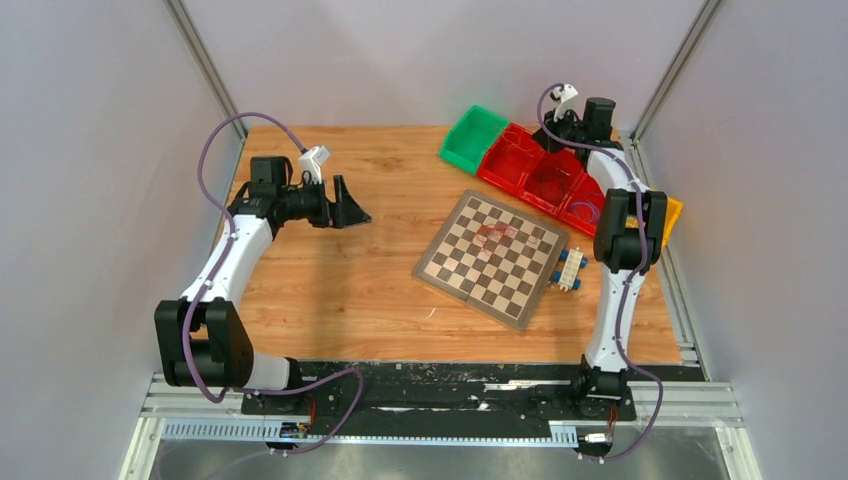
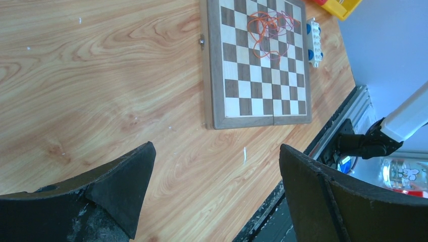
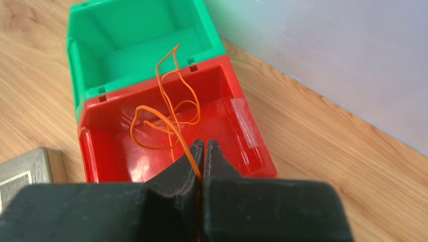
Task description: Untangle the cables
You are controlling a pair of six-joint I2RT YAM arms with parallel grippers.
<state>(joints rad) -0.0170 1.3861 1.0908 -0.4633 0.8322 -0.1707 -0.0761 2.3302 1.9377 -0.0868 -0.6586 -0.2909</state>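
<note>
A loose tangle of thin orange-red cables with darker strands lies on the chessboard, faintly visible in the top view. My right gripper is shut on one thin orange cable, whose loops dangle over a red bin. In the top view the right gripper is at the back, over the bins. My left gripper is open and empty, high above the wooden table, far left of the chessboard; in the top view it points right.
A row of bins stands at the back right: green, several red, and a yellow one. A white and blue block lies next to the chessboard's right edge. White walls enclose the table.
</note>
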